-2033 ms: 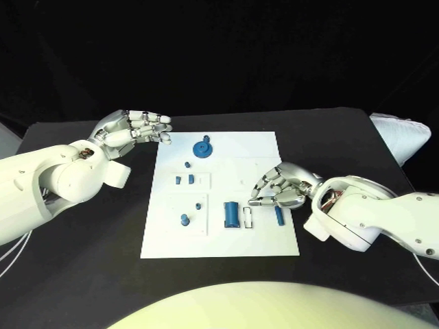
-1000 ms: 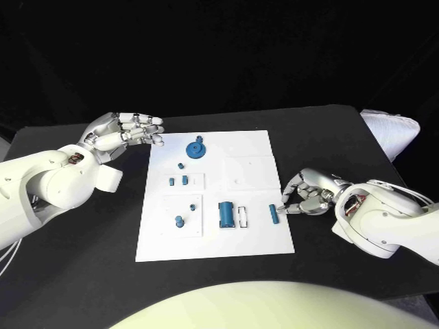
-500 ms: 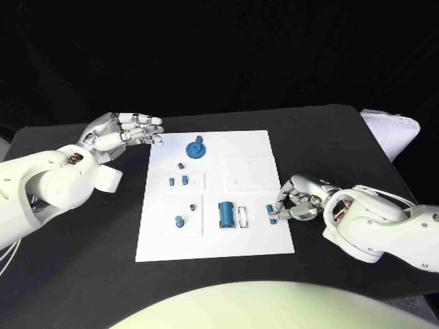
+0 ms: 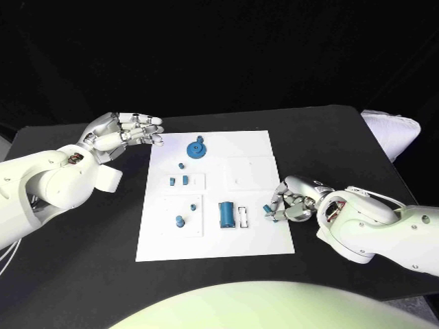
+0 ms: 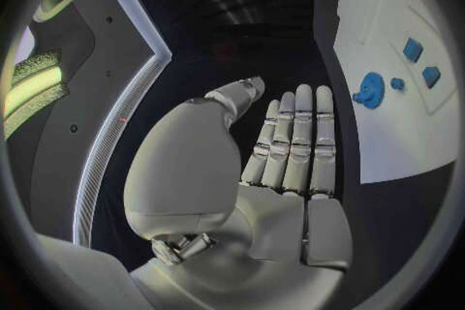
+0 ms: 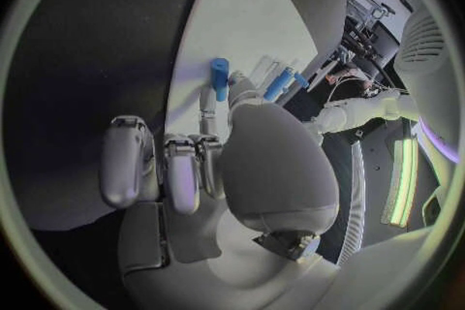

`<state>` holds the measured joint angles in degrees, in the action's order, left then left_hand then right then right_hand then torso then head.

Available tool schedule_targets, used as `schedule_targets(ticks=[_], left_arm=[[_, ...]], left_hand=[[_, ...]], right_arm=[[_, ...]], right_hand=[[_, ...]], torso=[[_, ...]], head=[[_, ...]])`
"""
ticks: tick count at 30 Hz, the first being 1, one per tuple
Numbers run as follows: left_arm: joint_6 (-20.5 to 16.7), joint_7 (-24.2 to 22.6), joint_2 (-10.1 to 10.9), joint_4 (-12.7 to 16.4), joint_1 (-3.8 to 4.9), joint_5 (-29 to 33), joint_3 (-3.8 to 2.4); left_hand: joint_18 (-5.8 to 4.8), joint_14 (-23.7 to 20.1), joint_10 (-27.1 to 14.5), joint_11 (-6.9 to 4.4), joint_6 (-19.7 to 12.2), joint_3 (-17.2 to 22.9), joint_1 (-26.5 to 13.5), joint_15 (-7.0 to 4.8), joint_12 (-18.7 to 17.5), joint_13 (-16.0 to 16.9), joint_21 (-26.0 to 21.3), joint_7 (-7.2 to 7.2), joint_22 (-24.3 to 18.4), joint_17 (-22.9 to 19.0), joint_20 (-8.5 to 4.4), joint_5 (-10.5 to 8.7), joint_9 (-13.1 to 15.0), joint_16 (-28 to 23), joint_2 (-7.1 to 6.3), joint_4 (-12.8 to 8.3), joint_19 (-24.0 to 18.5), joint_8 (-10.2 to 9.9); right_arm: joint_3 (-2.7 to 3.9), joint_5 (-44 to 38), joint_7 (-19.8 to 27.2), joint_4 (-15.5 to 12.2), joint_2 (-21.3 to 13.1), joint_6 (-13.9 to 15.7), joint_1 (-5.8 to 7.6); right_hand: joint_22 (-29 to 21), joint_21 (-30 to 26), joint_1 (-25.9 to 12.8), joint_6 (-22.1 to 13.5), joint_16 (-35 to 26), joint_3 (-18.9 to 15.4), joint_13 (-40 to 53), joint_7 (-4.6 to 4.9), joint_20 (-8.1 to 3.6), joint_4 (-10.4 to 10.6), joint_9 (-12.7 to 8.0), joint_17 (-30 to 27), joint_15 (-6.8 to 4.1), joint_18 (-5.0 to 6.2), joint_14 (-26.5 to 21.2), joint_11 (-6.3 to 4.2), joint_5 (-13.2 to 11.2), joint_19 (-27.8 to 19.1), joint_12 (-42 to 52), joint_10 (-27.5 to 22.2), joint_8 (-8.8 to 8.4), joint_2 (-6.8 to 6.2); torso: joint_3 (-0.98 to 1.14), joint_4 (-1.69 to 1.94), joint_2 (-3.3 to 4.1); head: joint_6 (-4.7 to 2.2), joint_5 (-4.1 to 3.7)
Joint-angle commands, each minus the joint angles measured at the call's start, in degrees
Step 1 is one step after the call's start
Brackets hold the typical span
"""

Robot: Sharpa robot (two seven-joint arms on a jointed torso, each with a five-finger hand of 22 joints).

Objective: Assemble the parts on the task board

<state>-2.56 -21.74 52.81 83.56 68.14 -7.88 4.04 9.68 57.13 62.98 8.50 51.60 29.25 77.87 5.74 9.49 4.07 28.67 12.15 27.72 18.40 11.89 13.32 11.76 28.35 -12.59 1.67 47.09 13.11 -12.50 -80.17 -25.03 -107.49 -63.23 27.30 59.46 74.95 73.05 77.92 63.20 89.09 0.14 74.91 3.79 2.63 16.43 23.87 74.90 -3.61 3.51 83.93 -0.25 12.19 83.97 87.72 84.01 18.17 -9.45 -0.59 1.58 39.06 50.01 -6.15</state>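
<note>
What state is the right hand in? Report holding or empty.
Holding: the right hand pinches a small blue peg at the task board edge.

A black tabletop stands against a dark backdrop, with a white cloth-like object at its far corner.

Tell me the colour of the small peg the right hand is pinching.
Blue. The peg shows best in the right wrist view, pinched at the fingertips of the right hand.
</note>
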Motion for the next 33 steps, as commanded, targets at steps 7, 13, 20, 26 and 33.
schedule_targets(ticks=[7, 13, 20, 26, 33], left_arm=[[0.8, -0.4, 0.1, 0.2, -0.01, 0.3, -0.03], [0.8, -0.4, 0.1, 0.2, -0.01, 0.3, -0.03], [0.8, -0.4, 0.1, 0.2, -0.01, 0.3, -0.03], [0.8, -0.4, 0.1, 0.2, -0.01, 0.3, -0.03], [0.8, -0.4, 0.0, 0.2, -0.01, 0.3, -0.03]], left_hand=[[0.59, 0.4, 0.4, 0.00, 0.2, -0.3, 0.7, -0.17, -0.1, 0.1, -0.3, -0.02, -0.1, 0.1, 0.03, -0.12, -0.1, -0.3, -0.02, 0.0, 0.6, 0.2], [0.59, 0.4, 0.4, 0.01, 0.2, -0.3, 0.7, -0.17, -0.1, 0.1, -0.4, -0.02, -0.1, 0.1, 0.03, -0.12, -0.1, -0.3, -0.03, 0.0, 0.6, 0.2], [0.59, 0.4, 0.4, 0.01, 0.2, -0.3, 0.7, -0.17, -0.1, 0.1, -0.4, -0.02, -0.1, 0.1, 0.03, -0.12, -0.1, -0.3, -0.03, 0.0, 0.6, 0.2], [0.59, 0.4, 0.4, 0.01, 0.2, -0.3, 0.7, -0.17, -0.1, 0.1, -0.4, -0.02, -0.1, 0.1, 0.03, -0.12, -0.1, -0.3, -0.03, 0.0, 0.6, 0.2], [0.59, 0.4, 0.4, 0.01, 0.2, -0.3, 0.7, -0.17, -0.1, 0.1, -0.4, -0.02, -0.1, 0.1, 0.03, -0.12, -0.1, -0.3, -0.03, 0.0, 0.6, 0.2]], right_arm=[[-0.77, -3.8, -1.8, 0.8, 1.4, -5.6, -1.23], [-0.79, -5.3, -1.9, 0.9, 1.7, -5.9, -1.29], [-0.80, -6.4, -1.9, 0.7, 1.9, -5.2, -1.31], [-0.78, -3.6, -1.5, -0.1, 1.6, -2.2, -1.27], [-0.75, 1.6, 0.3, -1.3, 1.2, 1.8, -0.39]], right_hand=[[11.1, 0.1, 2.9, 0.0, -0.2, 2.5, 13.9, -0.02, -0.42, 0.0, -2.0, 12.1, -0.43, -0.56, 5.4, -0.28, -0.1, 1.7, 0.3, 5.1, -0.57, -0.51], [11.1, -0.1, 4.3, 0.1, -0.2, 4.9, 13.7, 0.06, -0.43, 0.0, -2.5, 12.0, -0.41, -0.53, 5.4, -0.24, 4.6, 1.7, 0.0, 5.0, -0.89, -1.69], [11.2, 0.2, 5.3, 0.7, -0.2, 11.4, 13.8, -0.02, -0.56, 0.0, -3.1, 12.2, -0.53, -0.58, 5.4, -0.36, 12.8, 1.7, 0.0, 5.1, -1.16, -3.17], [11.5, 1.6, 4.1, 1.0, 0.1, 17.7, 14.1, -0.24, -0.70, -0.5, -2.9, 12.9, -0.69, -0.81, 5.6, -0.57, 17.7, 2.1, 0.5, 5.3, -0.60, -4.44], [11.8, 2.9, 3.0, 1.2, 0.3, 19.8, 14.4, -0.41, -0.80, -0.7, -2.6, 13.6, -0.81, -1.03, 5.7, -0.71, 18.3, 2.5, 1.1, 5.5, -0.08, -4.65]], torso=[[-0.02, -0.02, -0.05], [0.00, -0.02, -0.03], [0.01, -0.02, -0.03], [0.03, -0.02, -0.05], [-0.03, -0.04, -0.06]], head=[[-0.01, 0.02], [-0.01, 0.12], [-0.01, 0.15], [-0.01, 0.20], [-0.01, 0.16]])
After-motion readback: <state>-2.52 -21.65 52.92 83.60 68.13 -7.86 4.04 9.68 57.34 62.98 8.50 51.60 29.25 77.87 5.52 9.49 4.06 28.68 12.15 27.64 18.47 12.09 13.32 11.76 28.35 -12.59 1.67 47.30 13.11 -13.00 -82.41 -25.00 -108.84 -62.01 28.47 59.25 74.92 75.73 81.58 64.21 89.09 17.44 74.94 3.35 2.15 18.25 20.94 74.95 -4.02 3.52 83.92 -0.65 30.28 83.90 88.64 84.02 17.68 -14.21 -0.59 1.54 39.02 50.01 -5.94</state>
